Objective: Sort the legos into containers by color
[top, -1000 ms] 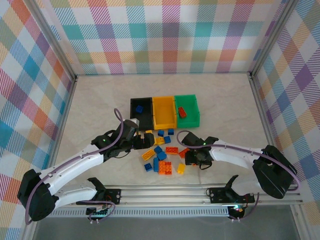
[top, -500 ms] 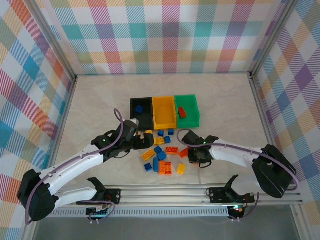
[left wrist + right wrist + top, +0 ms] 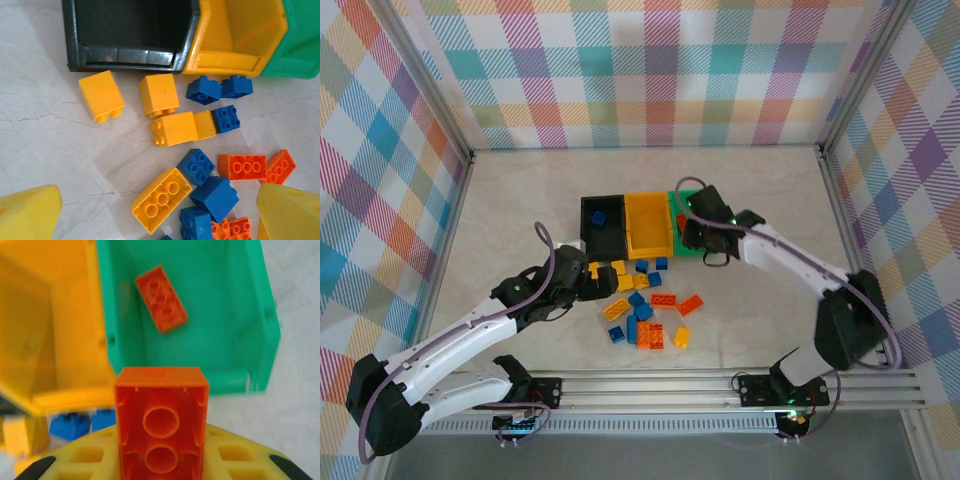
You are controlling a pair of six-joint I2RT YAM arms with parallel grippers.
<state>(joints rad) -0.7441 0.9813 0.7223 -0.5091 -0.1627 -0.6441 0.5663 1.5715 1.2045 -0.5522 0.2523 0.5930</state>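
Legos (image 3: 642, 310) lie scattered at the middle of the worktop (image 3: 520, 200), between its near edge and a row of three bins. On the left, the left gripper (image 3: 588, 284) hovers low at the pile's left side. Its fingers (image 3: 27, 212) are spread wide with nothing between them. Its wrist view looks down on yellow, blue and orange bricks, the nearest yellow ones lying just in front of the black bin (image 3: 586, 240).

That bin holds one blue brick (image 3: 600, 217). Touching it on the right, the yellow bin (image 3: 648, 225) looks bare inside as far as I can see. The green bin (image 3: 225, 315) ends the row on the right, with a long orange brick (image 3: 161, 299) lying on its floor.

The right gripper (image 3: 692, 228) hangs over the green bin's near left part, clamped on the held orange brick (image 3: 161, 422). From its wrist view the brick sits about above the near rim, close to the wall beside the yellow bin.

I'd say the drop is the step in hand. It would go best with the brick carried a little further in over the green floor and brought lower. The fingers should part only then, so the brick cannot clip the rim and tumble out or into the yellow bin.
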